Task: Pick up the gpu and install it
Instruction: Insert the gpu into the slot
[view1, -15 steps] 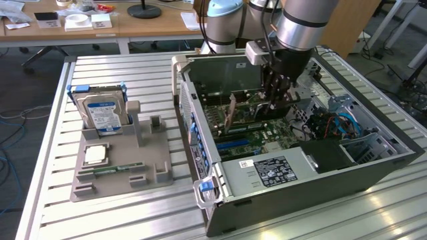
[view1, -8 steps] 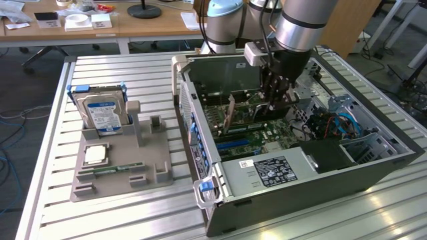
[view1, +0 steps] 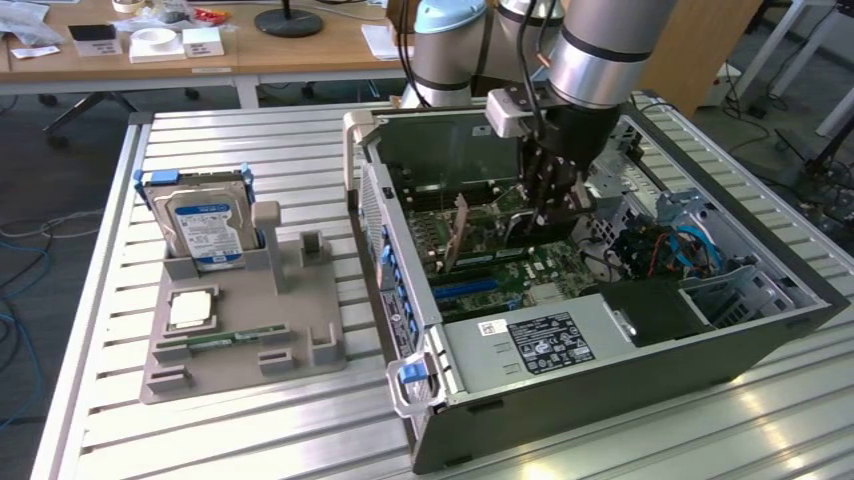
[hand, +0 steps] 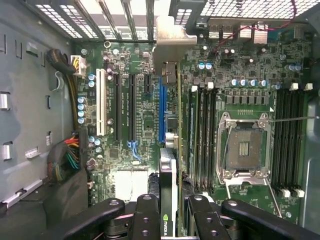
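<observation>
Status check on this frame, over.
Gripper low inside the case, astride the gpu. It stands upright on edge over the motherboard. No obstruction seen.

A wooden desk stands behind the slatted metal table, with cables on the dark floor.

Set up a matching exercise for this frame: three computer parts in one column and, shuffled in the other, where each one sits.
Things:
1. thin dark gpu card with silvery end bracket
2. thick silver hard drive with blue-white label
3. narrow green memory stick

Places:
A. lying flat in the grey plastic holder
B. standing on edge inside the open black computer case
C. standing upright in the grey plastic holder

Pairs: 1-B, 2-C, 3-A
</observation>
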